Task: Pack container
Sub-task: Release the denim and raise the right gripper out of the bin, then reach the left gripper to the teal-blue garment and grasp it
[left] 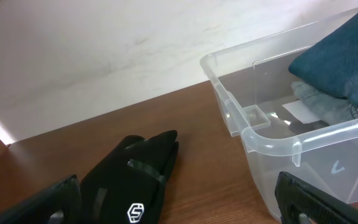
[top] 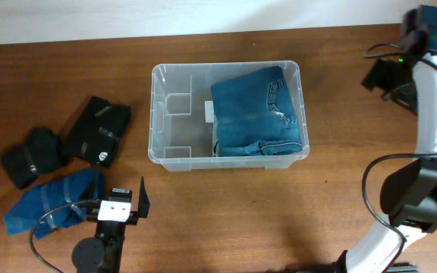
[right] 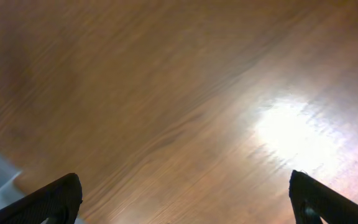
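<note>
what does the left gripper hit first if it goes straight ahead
Likely the white wall at the back, passing above the black garment with the white logo, lying low just ahead; the container sits just right of that line.

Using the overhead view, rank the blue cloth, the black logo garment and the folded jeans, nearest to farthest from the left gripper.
1. Blue cloth, right beside the left gripper, on its left.
2. Black logo garment, farther up the table, left side.
3. Folded jeans, in the right half of the container.
</note>
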